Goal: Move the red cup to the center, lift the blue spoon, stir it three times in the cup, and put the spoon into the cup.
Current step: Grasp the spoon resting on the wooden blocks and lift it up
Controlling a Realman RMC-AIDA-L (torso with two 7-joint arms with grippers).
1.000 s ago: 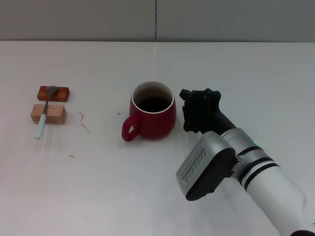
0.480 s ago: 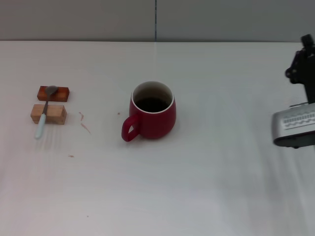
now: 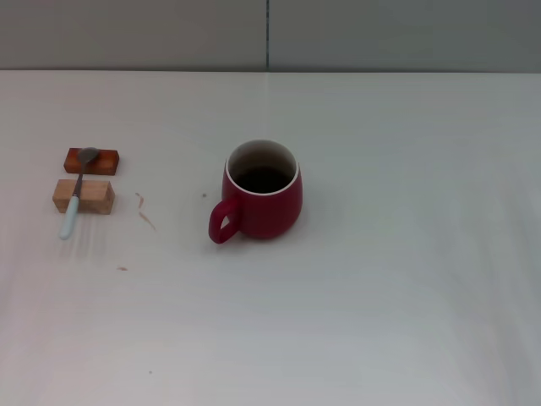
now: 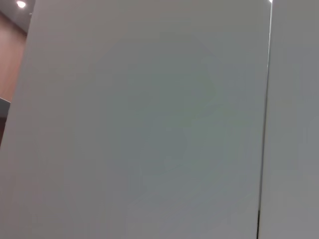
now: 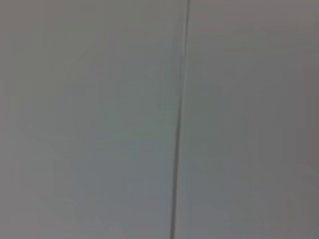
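Head cam looks fwd & down from above at the white table (image 3: pixel 380 296), wide enough to take in its far edge and the grey wall panels (image 3: pixel 169 34) behind. Both wrist cams face mostly grey wall w/ a vertical seam (image 5: pixel 179 119); the wall is the sole overlap w/ head view.

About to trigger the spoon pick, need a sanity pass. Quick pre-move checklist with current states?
1. Red cup upright near the table's middle: ok.
2. Cup interior free of the spoon: ok.
3. Blue spoon reachable, lying across the two wooden blocks, handle end off the near one: ok.
4. Spoon and cup well apart: ok.
5. Left end effector position and state: cannot tell, not in any view.
6. Right end effector: cannot tell, also out of view.
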